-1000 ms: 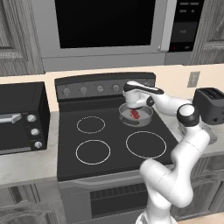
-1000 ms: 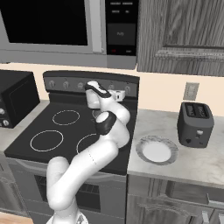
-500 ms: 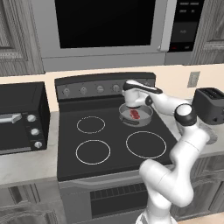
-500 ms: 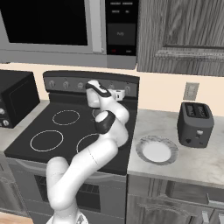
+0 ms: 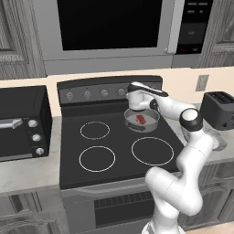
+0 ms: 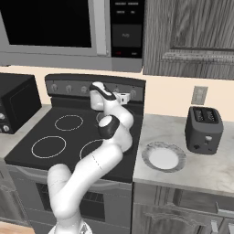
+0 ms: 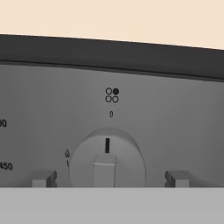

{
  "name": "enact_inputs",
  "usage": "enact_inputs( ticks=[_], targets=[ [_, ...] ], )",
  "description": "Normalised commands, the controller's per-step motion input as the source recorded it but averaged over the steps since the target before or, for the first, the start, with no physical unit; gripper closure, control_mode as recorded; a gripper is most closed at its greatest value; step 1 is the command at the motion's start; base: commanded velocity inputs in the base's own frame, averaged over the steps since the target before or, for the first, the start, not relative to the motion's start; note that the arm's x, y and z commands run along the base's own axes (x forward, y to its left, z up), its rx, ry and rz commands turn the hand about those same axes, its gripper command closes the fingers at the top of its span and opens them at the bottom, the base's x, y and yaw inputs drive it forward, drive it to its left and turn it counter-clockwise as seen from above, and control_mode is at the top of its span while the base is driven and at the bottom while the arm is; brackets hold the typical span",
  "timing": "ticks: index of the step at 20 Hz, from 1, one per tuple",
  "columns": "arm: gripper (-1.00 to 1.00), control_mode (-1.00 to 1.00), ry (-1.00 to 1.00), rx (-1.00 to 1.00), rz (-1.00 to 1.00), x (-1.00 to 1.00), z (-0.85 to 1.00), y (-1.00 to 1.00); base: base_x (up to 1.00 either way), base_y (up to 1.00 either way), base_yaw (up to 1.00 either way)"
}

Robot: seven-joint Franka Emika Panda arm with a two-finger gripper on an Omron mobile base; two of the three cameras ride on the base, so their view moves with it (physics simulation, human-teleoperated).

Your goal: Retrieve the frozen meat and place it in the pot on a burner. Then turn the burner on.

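Observation:
The frozen meat (image 5: 140, 119), a small red chunk, lies in the grey pot (image 5: 154, 121) on the stove's back right burner. My gripper (image 5: 131, 91) reaches over the pot to the stove's back control panel (image 5: 96, 87). In the hand view a round grey knob (image 7: 107, 155) with its black mark pointing straight up at "0" sits between my fingertips (image 7: 43, 178). The gripper (image 7: 110, 179) is open, its fingers standing wide on either side of the knob without touching it. From the right, the gripper (image 6: 96, 88) is at the panel and the arm hides the pot.
Several other knobs (image 5: 87, 94) line the panel. A black toaster oven (image 5: 20, 121) stands left of the stove, a toaster (image 6: 204, 130) and a white plate (image 6: 163, 158) on the counter to the right. A microwave (image 5: 109, 27) hangs above.
The hand has edged slightly left and closer to the control panel. The meat and the pot have stayed in place.

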Motion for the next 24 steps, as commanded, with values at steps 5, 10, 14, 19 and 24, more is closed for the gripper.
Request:
enact_inputs(
  ticks=[5, 10, 14, 19, 24],
  targets=[
    [-1.00, -1.00, 0.00, -0.02, 0.00, 0.00, 0.01, 0.07, 0.00, 0.00, 0.00],
    [1.00, -1.00, 0.00, -0.01, 0.00, 0.00, 0.00, 0.10, 0.00, 0.00, 0.00],
    [1.00, -1.00, 0.00, 0.00, 0.00, 0.00, 0.00, 0.01, 0.00, 0.00, 0.00],
    [1.00, -1.00, -0.04, -0.09, 0.00, -0.01, 0.06, 0.08, 0.00, 0.00, 0.00],
    [1.00, -1.00, -0.01, -0.34, 0.05, -0.02, 0.02, 0.06, 0.00, 0.00, 0.00]
  ],
)
